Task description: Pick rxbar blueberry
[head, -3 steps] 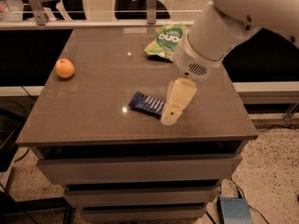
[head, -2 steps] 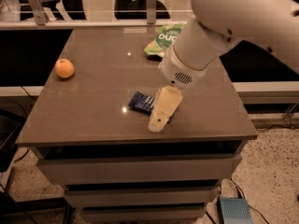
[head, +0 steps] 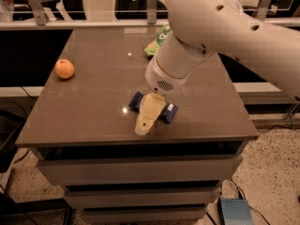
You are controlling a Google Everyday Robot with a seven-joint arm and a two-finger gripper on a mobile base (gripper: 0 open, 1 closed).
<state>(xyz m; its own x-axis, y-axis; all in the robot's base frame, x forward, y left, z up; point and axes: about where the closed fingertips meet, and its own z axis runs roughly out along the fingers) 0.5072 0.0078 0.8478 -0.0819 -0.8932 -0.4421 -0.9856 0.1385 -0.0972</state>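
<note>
The rxbar blueberry (head: 168, 112) is a small flat dark navy bar lying near the front edge of the brown table (head: 93, 107). Its two ends show on either side of the gripper; its middle is hidden. My gripper (head: 144, 126) is cream-coloured and hangs from the big white arm, right over the bar's middle, its tip close to the table's front edge.
An orange round fruit (head: 64, 69) lies at the table's left. A green snack bag (head: 157, 42) lies at the back, partly hidden behind the arm. Drawers sit below the tabletop. A railing and chairs stand behind the table.
The arm has swung left and forward. The gripper moved from the bar's right side to directly over the bar, covering its middle.
</note>
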